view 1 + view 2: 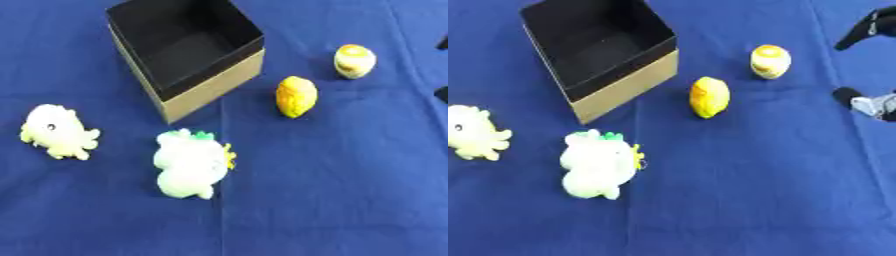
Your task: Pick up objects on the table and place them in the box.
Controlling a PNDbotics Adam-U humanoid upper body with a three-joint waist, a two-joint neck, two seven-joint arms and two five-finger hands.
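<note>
Here four small things lie around an open box on a blue-covered desk, none yet lifted.
In the left eye view, the box stands empty; a white octopus plush and a pale green-tufted plush lie before it, judged soft, light and best taken round the body. In the right eye view, a yellow lemon-like toy and a cream egg-shaped toy look smooth, likely slippery; the right hand shows at the edge with fingers spread.

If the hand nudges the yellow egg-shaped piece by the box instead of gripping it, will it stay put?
Probably not: the yellow egg-shaped piece looks rounded all over, so it may roll on the blue cloth. It looks hard rather than plush, so it likely won't squash, and its curved sides could slip from fingers.
</note>
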